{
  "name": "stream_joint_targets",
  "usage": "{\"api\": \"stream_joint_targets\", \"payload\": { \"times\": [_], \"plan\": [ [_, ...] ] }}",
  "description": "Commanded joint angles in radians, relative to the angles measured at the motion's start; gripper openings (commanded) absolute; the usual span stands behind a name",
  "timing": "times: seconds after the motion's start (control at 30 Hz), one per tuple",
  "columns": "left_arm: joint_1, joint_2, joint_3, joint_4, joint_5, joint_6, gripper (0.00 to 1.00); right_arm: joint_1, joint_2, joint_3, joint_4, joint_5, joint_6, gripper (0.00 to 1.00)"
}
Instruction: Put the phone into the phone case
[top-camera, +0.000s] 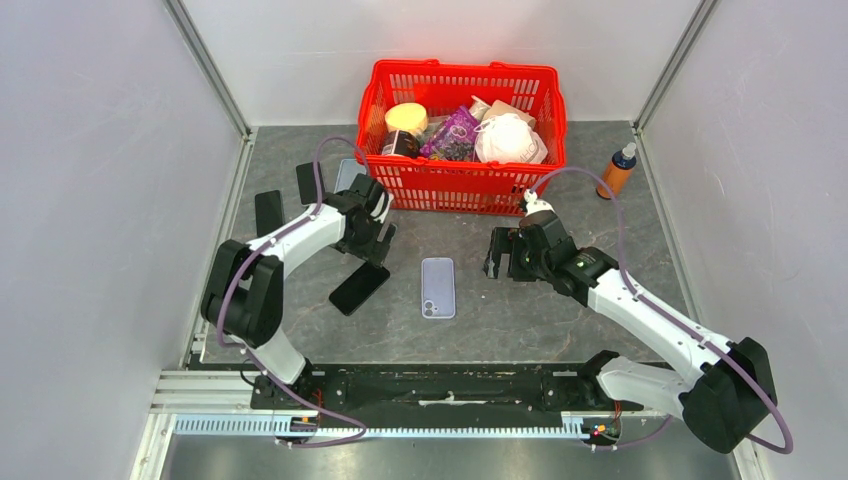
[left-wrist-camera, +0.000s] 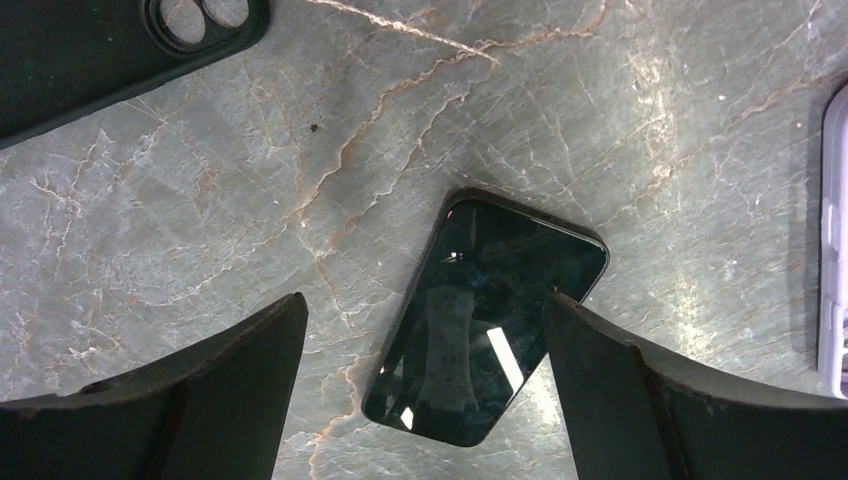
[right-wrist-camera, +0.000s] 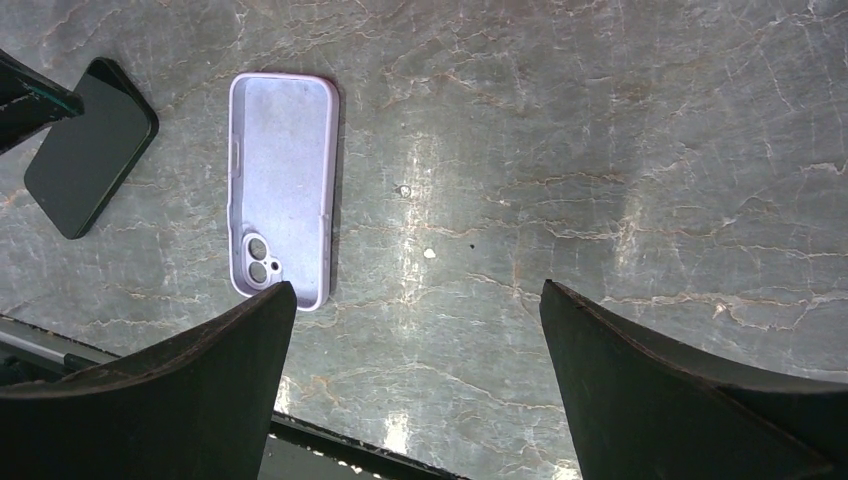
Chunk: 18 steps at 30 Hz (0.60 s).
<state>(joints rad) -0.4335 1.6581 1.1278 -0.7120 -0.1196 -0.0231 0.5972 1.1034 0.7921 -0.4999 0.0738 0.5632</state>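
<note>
Left arm (top-camera: 295, 232) and right arm (top-camera: 650, 315): a matching pair, each built of glossy white tubular link shells set between bulky matte-black joint housings, the largest black housing sitting at the elbow. One mauve cable per arm, the left cable (top-camera: 318, 165) and the right cable (top-camera: 585, 172), loops clear of the wrist and follows the links down to small coloured connectors at the base. Left gripper (top-camera: 368, 252) and right gripper (top-camera: 507, 262): black bodies, each carrying two broad, dark, matte fingers (right-wrist-camera: 690, 390) with curved inner edges tapering to a blunt tip.
</note>
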Motion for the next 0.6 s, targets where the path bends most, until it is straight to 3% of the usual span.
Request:
{"api": "stream_joint_targets", "payload": {
  "times": [0.0,0.57],
  "plan": [
    [-0.01,0.004,0.012,-0.023,0.05,0.096,0.94,-0.006,-0.025,-0.005,0.043,-0.023,-0.02,0.99],
    [-0.031,-0.038,-0.114,0.03,0.033,0.062,0.95,-0.007,-0.024,-0.01,0.05,-0.064,-0.02,0.99]
  ]
}}
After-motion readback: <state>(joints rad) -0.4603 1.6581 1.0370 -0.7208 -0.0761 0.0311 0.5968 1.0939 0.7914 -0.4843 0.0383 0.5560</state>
